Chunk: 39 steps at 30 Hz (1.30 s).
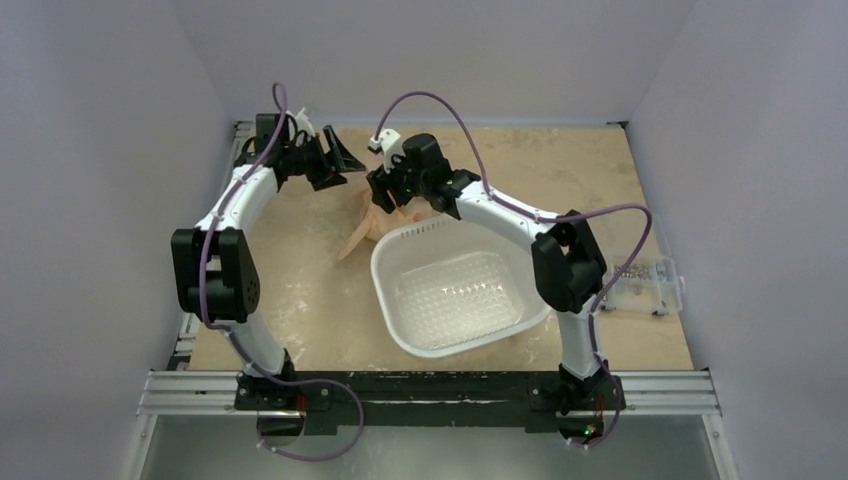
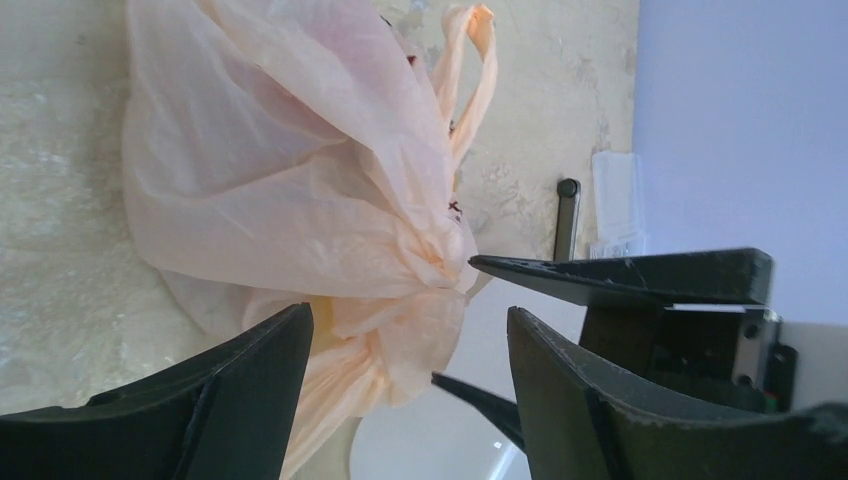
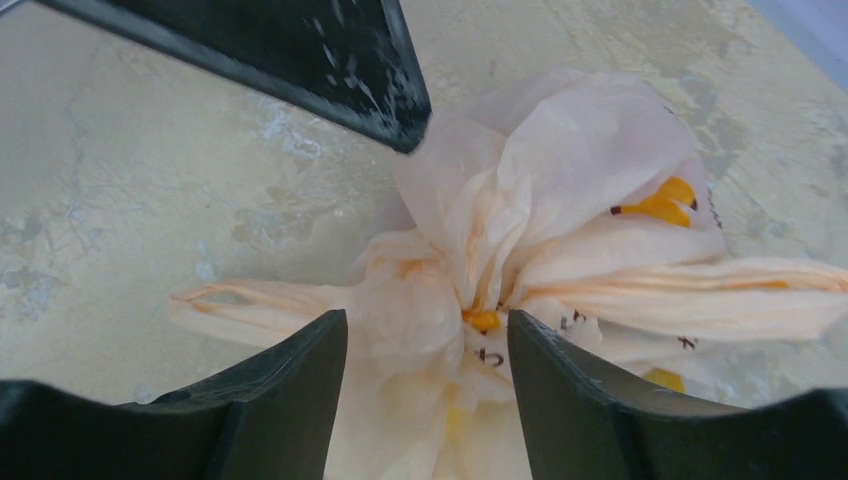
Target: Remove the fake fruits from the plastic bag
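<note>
The plastic bag (image 1: 362, 236) lies slumped on the table (image 1: 290, 300), just beside the far left corner of the white perforated basin (image 1: 392, 290). Its thin peach film is gathered into a crumpled neck, and two loop handles splay out from that neck across the tabletop.

My right gripper (image 1: 385, 198) hangs over the neck, just beyond the basin's far rim. Its jaws stand apart. From my right wrist I see both fingers (image 3: 270, 400) spread, with the bunched film showing in the gap between them and not squeezed. I cannot tell whether either pad brushes the plastic.

My left gripper (image 1: 338, 168) sits farther out from the basin's far left corner than the right one does. Its jaws are also wide apart and hold nothing. From my left wrist the bag's puffed body fills the view beyond my two fingers (image 2: 230, 400). The tip of one right-hand finger reaches the neck from the side, and the other shows lower down. A white sliver of the basin shows at the bottom edge of that view.

Small yellow patches (image 3: 665, 205) show on the film near the neck. I cannot tell whether they are print or something inside. The fake fruits I cannot make out as shapes through the plastic.

A small clear box (image 1: 645, 280) rests on the table well to the right of the basin.
</note>
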{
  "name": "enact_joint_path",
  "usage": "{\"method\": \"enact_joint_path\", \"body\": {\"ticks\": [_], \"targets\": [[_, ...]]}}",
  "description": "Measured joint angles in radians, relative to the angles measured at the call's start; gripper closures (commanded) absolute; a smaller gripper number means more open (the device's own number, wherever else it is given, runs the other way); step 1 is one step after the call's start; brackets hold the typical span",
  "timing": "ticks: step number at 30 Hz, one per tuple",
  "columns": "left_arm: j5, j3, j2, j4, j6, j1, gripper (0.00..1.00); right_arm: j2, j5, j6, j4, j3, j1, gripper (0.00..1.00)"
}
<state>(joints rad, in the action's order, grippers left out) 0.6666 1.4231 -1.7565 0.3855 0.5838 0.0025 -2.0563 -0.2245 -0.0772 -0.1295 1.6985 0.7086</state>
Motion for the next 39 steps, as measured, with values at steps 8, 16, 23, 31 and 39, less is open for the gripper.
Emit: {"method": "enact_joint_path", "body": {"ticks": [8,16,23,31,39], "targets": [[-0.031,0.058,-0.025,0.040,-0.078,-0.098,0.32,0.109,0.136,-0.018,-0.011,-0.045,0.025,0.33],[-0.109,0.101,-0.089,0.116,-0.163,-0.120,0.48,0.071,0.156,-0.016,-0.015,-0.050,0.035,0.34],[-0.122,0.110,-0.112,0.151,-0.185,-0.127,0.62,0.013,0.191,-0.017,-0.026,-0.049,0.081,0.38],[-0.150,0.139,-0.129,0.193,-0.203,-0.127,0.98,0.000,0.255,-0.023,-0.025,-0.049,0.103,0.68],[-0.183,0.139,-0.089,0.208,-0.181,-0.092,1.00,0.002,0.324,-0.019,0.025,-0.054,0.103,1.00]]}}
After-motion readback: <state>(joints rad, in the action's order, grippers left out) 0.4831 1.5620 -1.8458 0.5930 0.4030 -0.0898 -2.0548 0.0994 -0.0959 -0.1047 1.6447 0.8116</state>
